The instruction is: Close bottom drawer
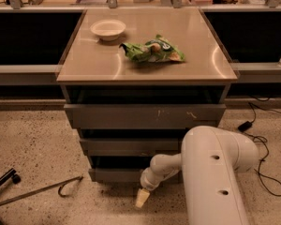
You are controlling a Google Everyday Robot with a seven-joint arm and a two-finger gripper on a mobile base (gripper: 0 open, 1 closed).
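The bottom drawer (113,174) is the lowest grey drawer of the cabinet, with a plain flat front. It stands pulled out a little, with a dark gap above its front. My gripper (141,198) hangs on the white arm (215,172) just in front of the drawer's middle, low near the floor, pointing down and left. Its pale tip sits slightly below the drawer front.
Above are the middle drawer (129,146) and the wide top drawer (145,116) with white scratch marks, both pulled out a little. On the cabinet top lie a white bowl (107,29) and a green chip bag (152,51). A metal rod (37,190) and cables (262,163) lie on the floor.
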